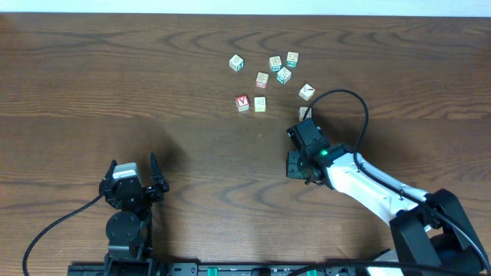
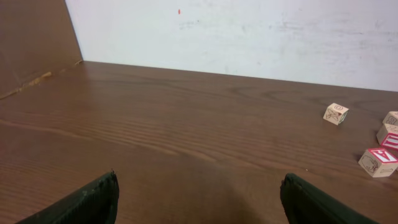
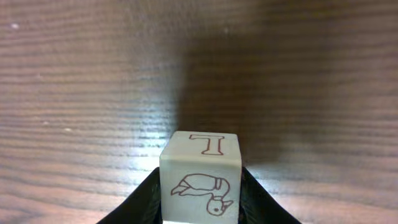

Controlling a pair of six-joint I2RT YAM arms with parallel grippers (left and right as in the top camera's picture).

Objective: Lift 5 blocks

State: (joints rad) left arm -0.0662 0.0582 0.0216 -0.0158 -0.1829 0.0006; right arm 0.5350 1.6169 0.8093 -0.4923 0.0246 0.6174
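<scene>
A cream block point(image 3: 200, 180) printed with an L and a small figure sits between the black fingers point(image 3: 142, 202) of my right gripper point(image 3: 199, 193), which press its two sides. In the overhead view that block is hidden beneath the right gripper; another block point(image 1: 305, 113) shows just past the gripper point(image 1: 304, 124), at the near right of the cluster. The red V block point(image 1: 243, 103) and a yellow-print block point(image 1: 260, 103) lie to its left, another cream block point(image 1: 307, 92) behind it. My left gripper point(image 1: 134, 167) stands open at the near left, far from all blocks, nothing between its fingers point(image 2: 87, 202).
More cubes lie further back: a teal-print one point(image 1: 284, 75), a pale one point(image 1: 262, 80), and others point(image 1: 236, 63) point(image 1: 275, 63) point(image 1: 292, 58). The left wrist view shows a cube point(image 2: 336, 114) and a red-faced cube point(image 2: 378, 162) at its right edge, with a white wall point(image 2: 249, 37) behind.
</scene>
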